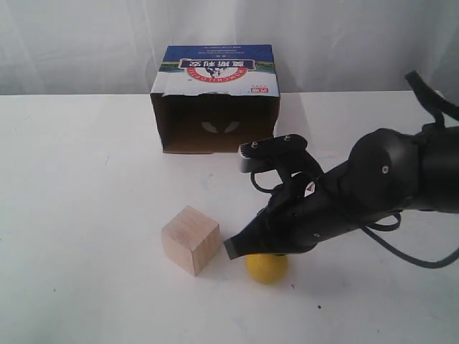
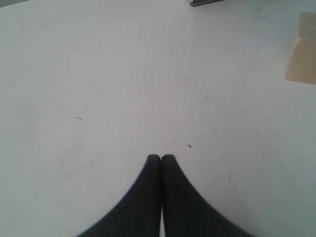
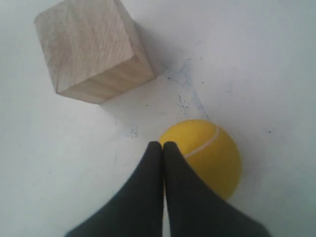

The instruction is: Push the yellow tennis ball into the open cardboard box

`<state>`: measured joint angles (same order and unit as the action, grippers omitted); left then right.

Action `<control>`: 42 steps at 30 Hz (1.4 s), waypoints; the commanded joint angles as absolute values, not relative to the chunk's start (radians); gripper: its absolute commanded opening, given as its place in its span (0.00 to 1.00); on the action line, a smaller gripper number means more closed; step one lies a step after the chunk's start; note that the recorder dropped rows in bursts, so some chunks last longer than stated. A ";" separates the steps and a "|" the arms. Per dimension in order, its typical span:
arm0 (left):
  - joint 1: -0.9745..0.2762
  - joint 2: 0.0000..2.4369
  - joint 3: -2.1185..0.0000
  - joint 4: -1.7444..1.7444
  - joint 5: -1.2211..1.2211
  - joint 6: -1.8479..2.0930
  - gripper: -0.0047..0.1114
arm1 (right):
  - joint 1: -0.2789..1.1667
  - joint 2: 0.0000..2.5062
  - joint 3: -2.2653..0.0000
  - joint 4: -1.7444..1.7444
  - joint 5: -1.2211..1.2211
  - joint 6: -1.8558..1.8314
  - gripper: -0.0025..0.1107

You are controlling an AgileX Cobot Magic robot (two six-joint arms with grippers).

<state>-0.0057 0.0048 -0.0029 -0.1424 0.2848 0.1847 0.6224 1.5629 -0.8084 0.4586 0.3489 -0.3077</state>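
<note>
The yellow tennis ball rests on the white table, partly covered by my right gripper, which is shut with nothing held and hangs just over the ball's edge on the cube side. The open cardboard box lies on its side at the back, its dark opening facing the front and its blue, white and red printed panel on top. My left gripper is shut over bare table and does not show in the exterior view.
A pale wooden cube stands just left of the ball, between it and the table's left part. The right arm's dark body and cables fill the right side. A white curtain hangs behind.
</note>
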 commanded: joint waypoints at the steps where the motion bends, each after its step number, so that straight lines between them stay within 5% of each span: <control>1: -0.012 0.000 0.000 -0.150 0.284 0.184 0.04 | 0.617 1.607 -0.803 0.452 0.287 -0.306 0.02; 22: -0.012 0.000 0.000 -0.150 0.284 0.184 0.04 | 0.617 1.622 -0.803 0.443 -0.184 -0.313 0.02; 29: -0.012 0.000 0.000 -0.150 0.284 0.184 0.04 | 0.615 1.497 -0.808 0.443 0.006 -0.327 0.02; 35: -0.012 0.000 0.000 -0.150 0.284 0.184 0.04 | 0.516 1.520 -0.805 0.426 0.128 -0.351 0.02; 42: -0.012 0.000 0.000 -0.150 0.284 0.184 0.04 | 0.362 1.642 -0.842 0.428 -0.081 -0.336 0.02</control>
<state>-0.0057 0.0048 -0.0029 -0.1424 0.2848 0.1847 0.3976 1.5936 -0.8126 0.4347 -0.0185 -0.3376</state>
